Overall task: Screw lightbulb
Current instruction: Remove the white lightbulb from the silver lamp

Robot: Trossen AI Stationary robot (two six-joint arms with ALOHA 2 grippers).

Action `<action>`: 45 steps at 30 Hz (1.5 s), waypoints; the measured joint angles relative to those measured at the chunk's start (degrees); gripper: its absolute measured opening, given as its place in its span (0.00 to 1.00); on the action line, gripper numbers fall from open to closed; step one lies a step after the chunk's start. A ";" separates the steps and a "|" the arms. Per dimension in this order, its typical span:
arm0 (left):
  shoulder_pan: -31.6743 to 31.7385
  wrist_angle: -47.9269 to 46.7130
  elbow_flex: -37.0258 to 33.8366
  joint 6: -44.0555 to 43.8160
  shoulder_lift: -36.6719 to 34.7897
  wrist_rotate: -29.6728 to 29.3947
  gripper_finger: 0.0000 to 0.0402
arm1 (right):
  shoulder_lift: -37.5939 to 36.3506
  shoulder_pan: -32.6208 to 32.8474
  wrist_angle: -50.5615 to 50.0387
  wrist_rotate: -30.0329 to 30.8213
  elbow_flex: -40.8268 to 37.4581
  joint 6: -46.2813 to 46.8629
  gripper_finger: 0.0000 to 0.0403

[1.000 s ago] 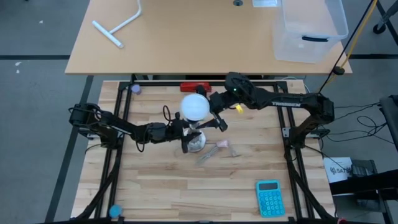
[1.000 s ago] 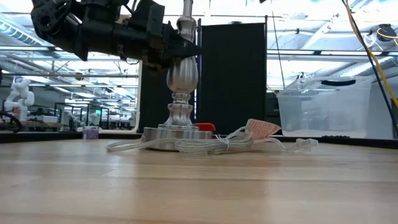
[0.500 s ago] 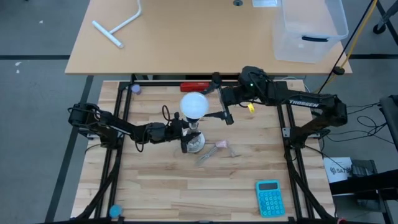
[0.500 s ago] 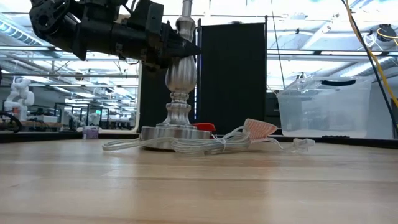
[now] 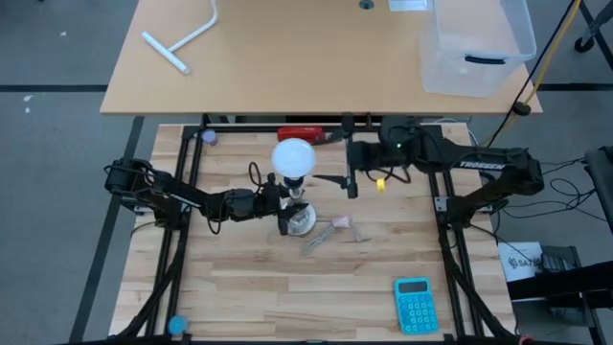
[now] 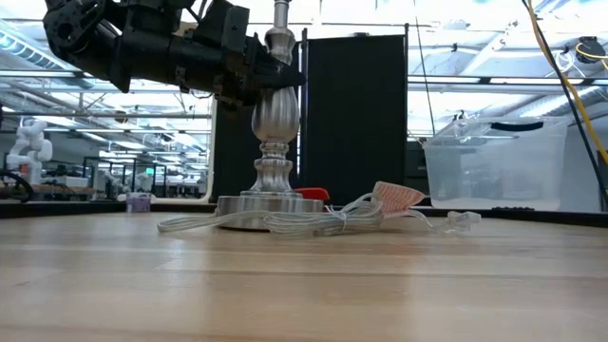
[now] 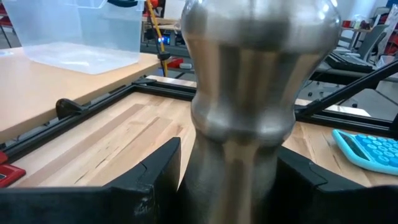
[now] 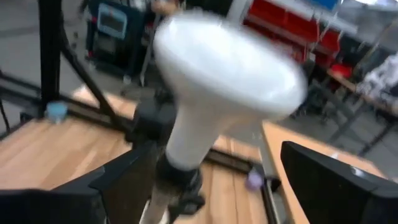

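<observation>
The white lightbulb [image 5: 293, 158] stands neck down in the black top of a silver lamp stand [image 6: 275, 123]. The stand's round foot [image 6: 271, 203] rests on the wooden table. In the right wrist view the lightbulb [image 8: 224, 74] appears tilted, its dome toward the camera. My left gripper [image 5: 284, 203] reaches in from the table's left and is shut on the stand's stem. My right gripper [image 5: 348, 153] hangs open in the air to the right of the lightbulb, touching nothing. My left gripper pinches the bulging silver body of the stand's stem [image 7: 249, 124] between its two fingers [image 7: 155, 180], one on each side. The fingers come in level from the table's left, across the upright stem. The stand stays upright, its foot on the table.
A clear cord [image 6: 313, 220] with a pink tag [image 5: 343, 222] lies coiled by the stand's foot. A teal calculator [image 5: 414, 305] sits near the front right, a red object [image 5: 302, 133] at the far edge. Beyond, a second table carries a clear bin [image 5: 474, 43].
My right gripper has drawn back from the lightbulb toward the table's right and far side, risen and turned at the wrist, open throughout. The lightbulb has stayed on the stand.
</observation>
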 joint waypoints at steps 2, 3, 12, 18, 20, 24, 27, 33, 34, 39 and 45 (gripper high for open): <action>0.01 -0.04 0.03 0.01 0.00 0.02 0.48 | -0.06 1.38 -2.50 1.21 0.00 0.20 0.83; 0.01 -0.08 0.03 0.04 0.00 0.02 0.48 | -0.08 2.09 -3.22 1.34 -0.02 0.50 0.83; -0.01 0.10 0.03 0.98 0.02 -0.59 0.48 | -0.19 11.23 1.07 16.84 -5.27 0.81 0.83; -0.01 0.05 0.05 1.15 0.02 -0.67 0.47 | -0.97 14.49 15.80 24.48 -15.86 2.79 0.83; -0.01 -0.04 0.05 1.16 0.02 -0.71 0.47 | -2.37 15.24 23.12 26.48 -20.84 3.66 0.83; -0.03 -0.02 0.07 1.22 0.02 -0.89 0.47 | -4.67 15.53 39.95 28.12 -32.15 5.88 0.83; -0.03 -0.03 0.07 1.27 0.02 -0.92 0.47 | -5.28 15.56 52.61 28.17 -39.75 7.77 0.83; -0.02 -0.03 0.07 1.30 0.02 -0.94 0.47 | -4.47 15.59 63.56 27.65 -46.95 12.99 0.83; -0.02 -0.03 0.07 1.32 0.02 -0.96 0.47 | -4.12 15.59 64.37 27.63 -46.97 13.55 0.83; -0.01 -0.03 0.07 1.34 0.02 -0.98 0.47 | -2.36 15.57 72.63 27.24 -46.95 14.73 0.83; -0.01 -0.02 0.07 1.36 0.02 -1.01 0.47 | -1.93 15.55 74.97 27.55 -43.43 14.19 0.83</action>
